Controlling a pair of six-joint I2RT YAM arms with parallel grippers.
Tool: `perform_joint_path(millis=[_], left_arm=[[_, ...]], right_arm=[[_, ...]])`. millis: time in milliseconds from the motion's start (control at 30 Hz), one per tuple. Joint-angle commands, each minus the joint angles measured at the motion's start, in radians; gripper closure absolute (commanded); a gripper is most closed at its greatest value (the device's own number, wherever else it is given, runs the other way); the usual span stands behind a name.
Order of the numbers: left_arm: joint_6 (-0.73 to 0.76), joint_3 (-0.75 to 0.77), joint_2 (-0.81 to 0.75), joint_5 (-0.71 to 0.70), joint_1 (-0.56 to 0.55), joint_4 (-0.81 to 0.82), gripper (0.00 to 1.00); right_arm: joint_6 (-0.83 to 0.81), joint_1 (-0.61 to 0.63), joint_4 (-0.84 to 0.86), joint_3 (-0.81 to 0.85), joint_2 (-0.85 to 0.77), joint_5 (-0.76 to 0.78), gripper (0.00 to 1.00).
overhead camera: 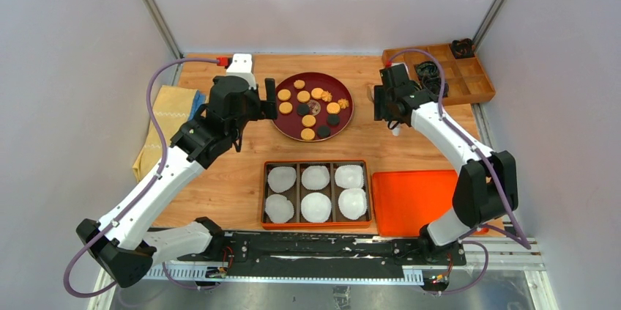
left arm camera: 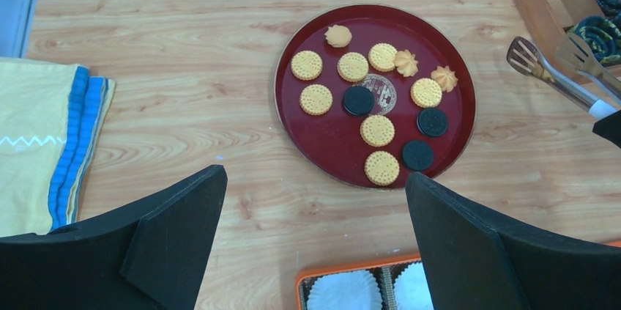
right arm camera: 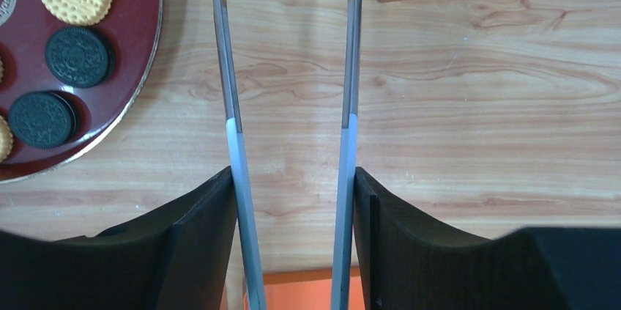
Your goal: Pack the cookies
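The cookies lie on a round dark red plate: flat golden ones, black ones and a few knobbly orange ones. They also show in the left wrist view as cookies on the plate. My left gripper hangs open just left of the plate, with nothing between its fingers. My right gripper is right of the plate, closing on a pair of metal tongs. Both tong arms sit inside its fingers, still spread apart. The tong tips hover over bare wood beside the plate.
An orange box with several white paper cups sits near the front, its orange lid beside it. A wooden organiser tray stands at the back right. A yellow and blue cloth lies at the left.
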Motion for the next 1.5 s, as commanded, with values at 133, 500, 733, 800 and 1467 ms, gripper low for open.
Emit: perform_joint_path(millis=[133,500,733,800,1467], left_arm=[[-0.025,-0.025,-0.005,0.032,-0.002,0.004,0.0],[-0.063,-0.129,-0.036,0.141,-0.004,-0.045,0.29],[-0.119,-0.183,-0.017,0.277,-0.004,-0.035,0.29],[-0.12,-0.193,-0.017,0.313,-0.01,-0.035,0.29],[-0.274,-0.35,0.254,0.392,-0.275,0.143,0.88]], right_arm=[[-0.067,0.118,-0.088,0.01,-0.086,0.067,0.45],[-0.032,0.21,-0.122,0.016,-0.187,-0.028,0.51],[-0.019,0.247,-0.126,0.019,-0.126,-0.01,0.49],[-0.009,0.253,-0.126,0.028,-0.107,-0.007,0.49],[0.002,0.259,-0.117,0.022,-0.314,0.091,0.47]])
